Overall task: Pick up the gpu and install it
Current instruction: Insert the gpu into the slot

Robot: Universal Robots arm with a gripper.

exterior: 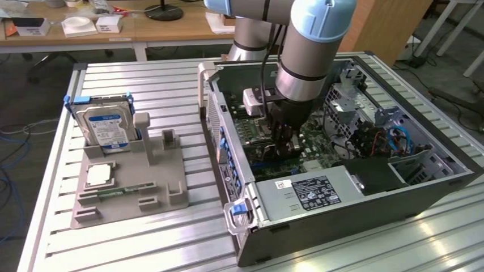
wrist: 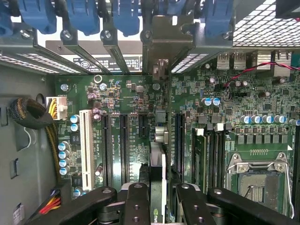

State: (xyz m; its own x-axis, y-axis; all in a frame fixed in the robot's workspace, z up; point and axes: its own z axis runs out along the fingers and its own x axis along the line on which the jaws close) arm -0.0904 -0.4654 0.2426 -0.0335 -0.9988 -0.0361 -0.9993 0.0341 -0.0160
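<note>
In the exterior view the arm reached down into the open case (exterior: pixel 423 170) lying on the tabletop (exterior: pixel 151 243), and the gripper (exterior: pixel 286 148) hung low over the motherboard (exterior: pixel 253 133). Well apart, toward the exterior view's left, a grey holder (exterior: pixel 162 187) stood on the tabletop with the hard drive (exterior: pixel 107 127) upright in it and a memory stick (exterior: pixel 117 192) lying in a slot; the upright slot beside the drive looked bare.

In the wrist view the gripper (wrist: pixel 157 206) was clamped on the gpu (wrist: pixel 158 178), seen edge-on as a thin blade between the black fingers (wrist: pixel 136 206). The card ran along the board, its bracket (wrist: pixel 161 47) up against the rear openings below the blue latches (wrist: pixel 126 16). It sat in line with a slot between the black slots (wrist: pixel 123 145) on one side and the memory sockets (wrist: pixel 211 154) on the other, with the white slot (wrist: pixel 86 145) further off.

By the look of it, the pick-up was done and the step in hand was installation: the card was over, or already entering, its slot. Whether the edge connector had seated could not be told. The next move would call for a straight, even press with the card square to the board and the bracket held in its rear opening.
</note>
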